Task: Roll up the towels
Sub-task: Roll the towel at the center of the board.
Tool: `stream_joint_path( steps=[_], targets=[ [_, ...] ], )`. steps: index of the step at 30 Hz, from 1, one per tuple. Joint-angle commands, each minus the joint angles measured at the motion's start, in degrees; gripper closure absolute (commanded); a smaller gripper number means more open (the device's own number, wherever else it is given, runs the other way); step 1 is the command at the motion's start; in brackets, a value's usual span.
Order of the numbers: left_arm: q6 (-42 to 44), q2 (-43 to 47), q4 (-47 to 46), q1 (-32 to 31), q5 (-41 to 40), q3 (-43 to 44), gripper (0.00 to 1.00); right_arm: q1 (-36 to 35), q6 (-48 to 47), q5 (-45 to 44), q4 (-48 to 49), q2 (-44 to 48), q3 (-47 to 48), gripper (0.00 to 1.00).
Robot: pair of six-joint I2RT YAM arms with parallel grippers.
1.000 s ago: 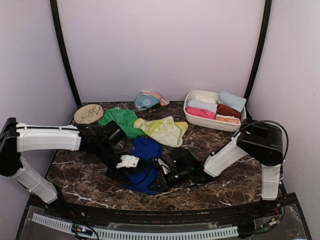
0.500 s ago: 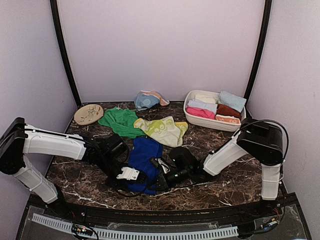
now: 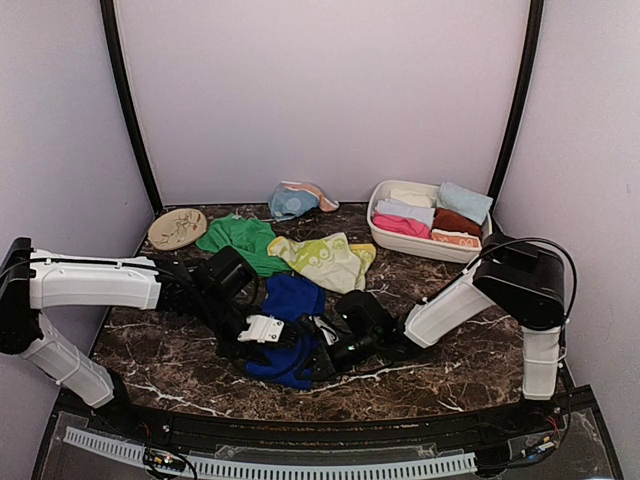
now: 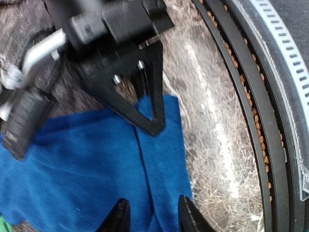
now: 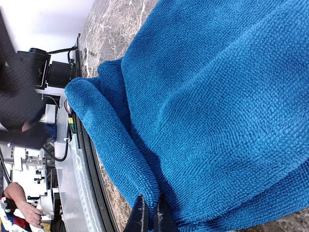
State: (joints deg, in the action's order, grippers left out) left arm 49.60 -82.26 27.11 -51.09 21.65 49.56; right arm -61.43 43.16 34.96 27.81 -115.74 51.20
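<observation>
Near the front edge of the marble worktop (image 3: 455, 372), at its middle, a royal blue towel (image 3: 292, 298) lay rumpled between both arms. The right gripper (image 5: 150, 218) was pinched tight on a folded edge of it. The left gripper (image 4: 153, 218) had its fingers narrowly apart with blue cloth between them; whether it gripped could not be told.

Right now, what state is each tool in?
Left tool: open, fingers apart over the blue towel.
Right tool: closed on the blue towel's edge.
</observation>
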Motion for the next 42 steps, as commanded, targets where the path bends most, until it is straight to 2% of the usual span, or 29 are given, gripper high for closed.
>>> stream_joint_path(
  steps=[1,6,10,14,19,24,31,35,37,39,41,42],
  targets=[
    [-1.53,1.04,5.33,-2.18,3.94,2.21,0.73,0.47,-0.78,0.46,-5.69,-2.03,-0.05,1.0],
    [-2.41,-1.89,3.43,-2.7,0.83,-1.29,0.71,0.61,-0.63,0.53,-5.23,-2.29,-0.4,1.0],
    [-3.78,-1.68,0.59,-2.72,-0.55,-3.54,0.57,0.76,-0.44,0.63,-4.86,-2.3,-0.82,1.0],
    [-3.7,-2.04,-2.07,-2.7,-2.6,-5.51,0.54,0.79,0.0,0.65,-4.18,-2.3,-1.21,1.0],
    [-3.87,-3.75,-6.07,-2.7,-7.71,-7.47,0.54,0.81,0.61,1.2,-3.21,-2.3,-1.54,1.0],
    [-3.75,-3.27,-7.75,-2.7,-9.04,-8.63,0.55,0.88,0.53,1.67,-3.59,-2.04,-1.37,1.0],
    [-4.06,-5.31,-7.54,-1.88,-9.04,-8.36,0.73,1.09,0.03,1.24,-4.31,-0.67,-1.39,1.0],
    [-3.68,-6.61,-5.47,-0.7,-6.97,-8.34,0.83,1.76,-0.07,-1.07,-3.64,2.26,-2.13,0.78],
    [-3.47,-7.08,-4.34,0.12,-5.32,-8.3,0.87,2.15,-1.41,-2.13,-4.33,4.08,-1.73,0.73],
    [-3.49,-7.84,-2.66,1.32,-2.91,-7.63,0.93,2.4,-4.92,-5.6,-9.23,6.28,-0.59,0.69],
    [-3.51,-8.25,-0.33,2.5,0.0,-6.54,0.97,2.9,-6.42,-8.71,-10.8,8.54,-1.75,0.48],
    [-3.31,-8.15,0.93,2.91,1.38,-6.05,0.98,3.23,-6.42,-8.71,-10.68,9.79,-2.82,0.48]
  ],
)
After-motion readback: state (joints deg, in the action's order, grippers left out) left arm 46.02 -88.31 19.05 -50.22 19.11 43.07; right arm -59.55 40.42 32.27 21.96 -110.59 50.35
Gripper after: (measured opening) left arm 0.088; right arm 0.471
